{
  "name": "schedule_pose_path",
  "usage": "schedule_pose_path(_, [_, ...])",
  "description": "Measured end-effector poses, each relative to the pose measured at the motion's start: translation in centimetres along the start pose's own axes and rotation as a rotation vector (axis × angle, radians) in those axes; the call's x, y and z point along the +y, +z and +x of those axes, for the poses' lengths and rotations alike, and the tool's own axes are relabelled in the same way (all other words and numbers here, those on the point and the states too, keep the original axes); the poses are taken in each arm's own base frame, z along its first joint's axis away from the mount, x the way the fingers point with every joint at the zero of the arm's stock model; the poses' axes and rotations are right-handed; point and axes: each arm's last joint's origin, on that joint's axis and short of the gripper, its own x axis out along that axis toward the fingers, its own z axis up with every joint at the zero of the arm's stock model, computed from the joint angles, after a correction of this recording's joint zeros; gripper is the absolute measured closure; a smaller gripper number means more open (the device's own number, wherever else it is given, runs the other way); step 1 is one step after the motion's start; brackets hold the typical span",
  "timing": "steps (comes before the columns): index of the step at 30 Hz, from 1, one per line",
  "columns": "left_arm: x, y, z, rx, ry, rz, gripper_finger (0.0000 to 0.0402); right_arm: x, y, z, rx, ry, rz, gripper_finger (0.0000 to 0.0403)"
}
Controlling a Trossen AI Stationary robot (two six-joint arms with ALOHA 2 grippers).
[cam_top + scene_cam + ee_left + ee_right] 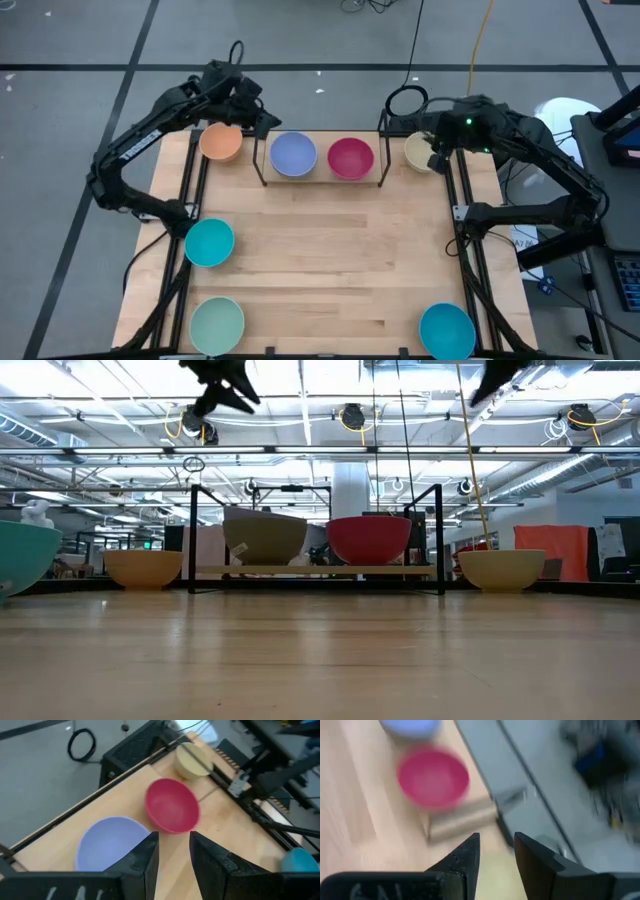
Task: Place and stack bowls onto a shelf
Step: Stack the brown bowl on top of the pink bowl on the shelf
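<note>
- Cream bowl (420, 151) right under right gripper (437, 160), just outside shelf (320, 178); nearer arm by far.
- Right jaws narrowly apart, empty; probably descending to grasp.
- Left gripper (258, 122) narrowly apart, empty, above lavender bowl (293, 154).

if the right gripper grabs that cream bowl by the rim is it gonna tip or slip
The cream bowl looks rigid and probably light. Its rounded wall narrows to a small foot in the low view, so a one-sided rim pinch may tilt it. The smooth surface could slip. The right gripper is open above it.
</note>
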Motion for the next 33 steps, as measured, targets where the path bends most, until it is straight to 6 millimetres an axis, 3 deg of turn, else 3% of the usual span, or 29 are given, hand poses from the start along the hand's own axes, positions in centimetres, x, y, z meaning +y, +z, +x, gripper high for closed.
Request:
schedule_pose_path(6, [-1.4, -0.5, -1.4, -0.025, -0.042, 0.06, 0.0289, 0.5, -1.9, 0.3, 0.249, 0.034, 0.062, 0.0287])
schedule_pose_path(18, [-1.8, -0.6, -2.2, -0.042, -0.052, 0.07, 0.0289, -0.8, -1.6, 2.8, 0.354, 0.102, 0.374, 0.0287])
schedule_pose_path(23, [-1.7, -0.8, -2.2, -0.022, -0.045, 0.067, 0.0289, -1.9, -2.1, 5.1, 0.436, 0.138, 0.448, 0.0287])
schedule_pose_path(33, [-1.4, -1.7, -2.2, 0.068, -0.018, 0.051, 0.0289, -1.5, -6.4, 11.3, 0.511, 0.241, 0.354, 0.0287])
